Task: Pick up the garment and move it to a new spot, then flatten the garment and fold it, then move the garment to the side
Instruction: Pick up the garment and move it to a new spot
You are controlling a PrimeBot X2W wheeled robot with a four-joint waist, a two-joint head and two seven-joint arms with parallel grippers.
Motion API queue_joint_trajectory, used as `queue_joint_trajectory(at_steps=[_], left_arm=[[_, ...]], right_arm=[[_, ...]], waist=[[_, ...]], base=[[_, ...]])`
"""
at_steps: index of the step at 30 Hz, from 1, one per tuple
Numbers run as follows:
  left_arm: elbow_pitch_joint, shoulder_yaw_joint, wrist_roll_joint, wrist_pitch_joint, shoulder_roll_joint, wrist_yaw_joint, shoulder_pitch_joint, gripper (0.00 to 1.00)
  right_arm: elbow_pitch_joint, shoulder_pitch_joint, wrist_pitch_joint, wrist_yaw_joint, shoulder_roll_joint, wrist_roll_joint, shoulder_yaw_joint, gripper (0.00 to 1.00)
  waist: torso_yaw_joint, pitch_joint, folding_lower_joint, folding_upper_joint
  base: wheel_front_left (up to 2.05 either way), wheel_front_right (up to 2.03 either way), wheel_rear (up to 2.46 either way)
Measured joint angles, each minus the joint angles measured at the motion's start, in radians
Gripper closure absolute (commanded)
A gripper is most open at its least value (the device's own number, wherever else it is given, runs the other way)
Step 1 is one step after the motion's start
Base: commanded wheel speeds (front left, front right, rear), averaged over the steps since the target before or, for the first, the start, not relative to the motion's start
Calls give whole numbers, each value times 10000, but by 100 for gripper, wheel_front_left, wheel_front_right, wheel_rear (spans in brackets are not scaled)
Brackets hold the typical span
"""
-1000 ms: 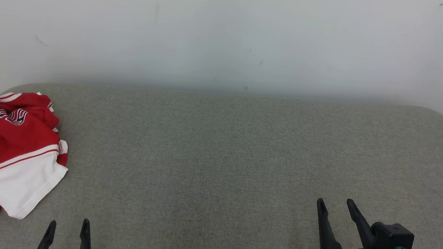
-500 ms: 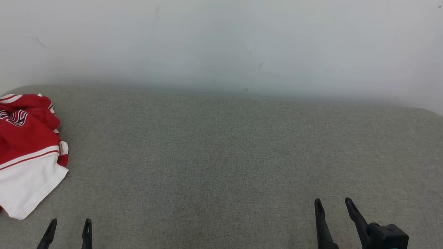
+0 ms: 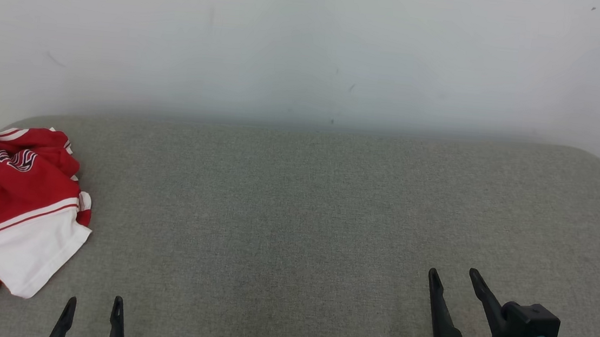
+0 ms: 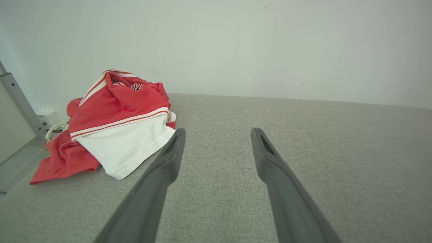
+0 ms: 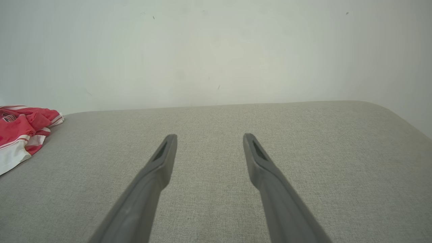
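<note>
At the left edge of the head view, the garment (image 3: 14, 203), red with white stripes and a white panel, is seen crumpled in a heap on the grey cushioned surface (image 3: 296, 217), partly cut off by the frame. At the lower left, just right of the heap and apart from it, the left gripper (image 3: 93, 301) is shown with its fingers spread and nothing between them. At the lower right, well apart from the garment, the right gripper (image 3: 454, 272) is likewise held agape and empty. No step is judged to have been completed: the garment is not yet grasped, and the pickup, the move to a new spot, the flattening, the folding and the final shift aside are all left to be done.
</note>
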Motion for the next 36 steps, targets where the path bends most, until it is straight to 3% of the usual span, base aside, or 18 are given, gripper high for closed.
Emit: queue_joint_trajectory(at_steps=[16, 36], left_arm=[[15, 27, -301, -144, 46, 42, 22, 0], [-48, 104, -370, -8, 272, 249, 278, 0]], right_arm=[[77, 117, -19, 0, 0, 397, 50, 0], [445, 361, -245, 0, -2, 882, 345, 0]], waist=[[473, -11, -1, 0], [2416, -236, -2, 0]], base=[[0, 0, 0], [0, 0, 0]])
